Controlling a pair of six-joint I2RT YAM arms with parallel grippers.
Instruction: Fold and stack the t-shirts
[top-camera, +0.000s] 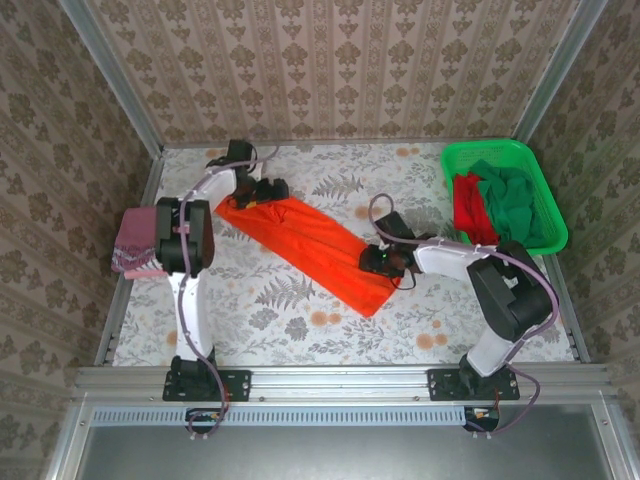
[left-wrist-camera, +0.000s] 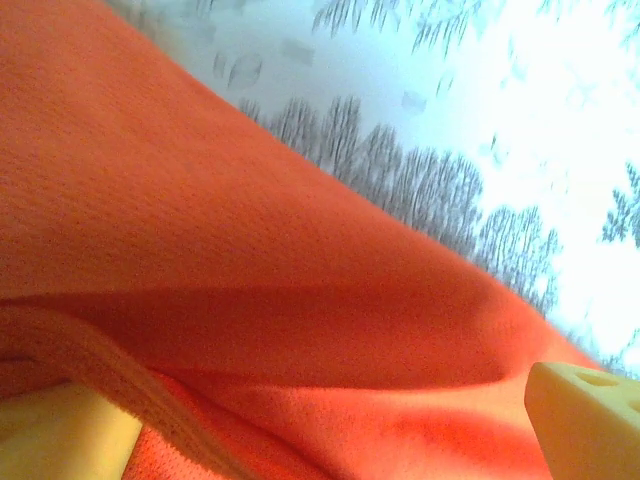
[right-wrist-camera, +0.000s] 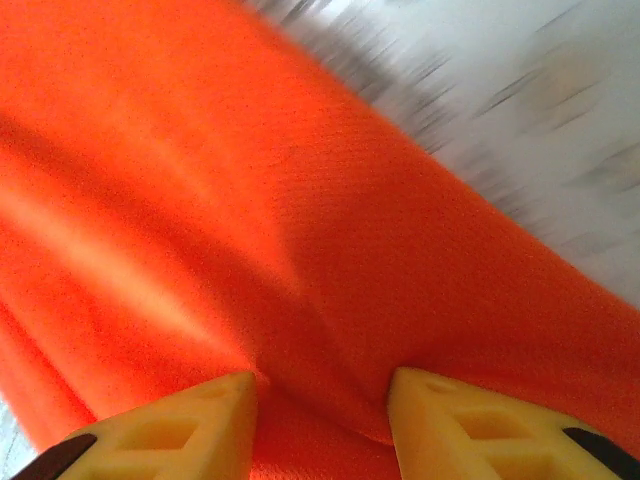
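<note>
Stack: pink-maroon t-shirt (top-camera: 135, 243) lies folded at the left edge of the table (top-camera: 270, 320), half behind the left arm
Left gripper (top-camera: 262, 192): over the far-left end of the orange t-shirt (top-camera: 305, 245), jaws wide open, cloth between them, nothing clamped
Cloth position: orange t-shirt is a long narrow band lying diagonally mid-table, far-left to near-right
Handling: light, limp, fine-knit; likely to sag and slide, so best taken at both ends through all layers
Right gripper (top-camera: 383, 262): on the near-right end, fingers (right-wrist-camera: 190, 425) partway apart around a raised pucker; whether it grips, I cannot tell
Basket (top-camera: 487, 147): far-right corner, holding red t-shirt (top-camera: 468, 205) and green t-shirt (top-camera: 515, 200)
Unclear: right wrist view blurred; layer count, sleeves and collar hidden
</note>
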